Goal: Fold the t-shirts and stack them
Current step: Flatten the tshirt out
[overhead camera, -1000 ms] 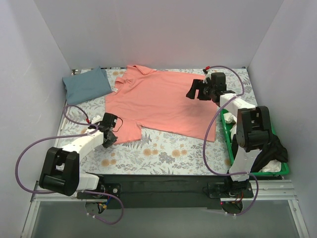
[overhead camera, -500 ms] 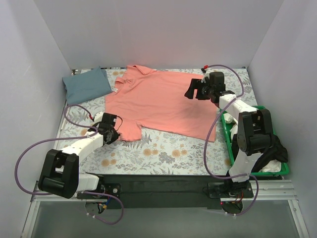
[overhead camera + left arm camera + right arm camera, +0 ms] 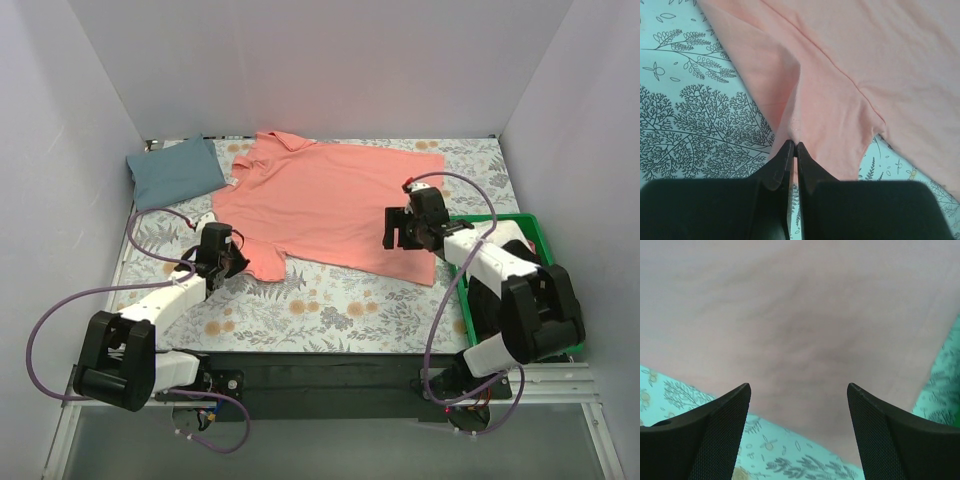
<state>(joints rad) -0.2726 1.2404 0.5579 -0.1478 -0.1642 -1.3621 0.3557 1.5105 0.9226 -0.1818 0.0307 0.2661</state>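
Observation:
The coral-pink t-shirt (image 3: 330,205) lies spread flat across the middle of the floral cloth. It also shows in the left wrist view (image 3: 840,75) and in the right wrist view (image 3: 800,315). The slate blue-grey t-shirt (image 3: 175,172) lies folded at the back left. My left gripper (image 3: 237,262) is shut on the pink shirt's near sleeve hem, its tips pinching the fabric edge (image 3: 794,145). My right gripper (image 3: 398,228) is open and empty, hovering over the shirt's near right hem (image 3: 798,390).
A green plastic bin (image 3: 560,345) with dark and white cloth stands at the right edge, under my right arm. The grey floral-print cloth (image 3: 340,300) covers the table. Grey walls close in the left, back and right.
My right gripper has moved from the shirt's far right corner toward me to its near right hem. My left gripper has moved slightly right and forward at the sleeve.

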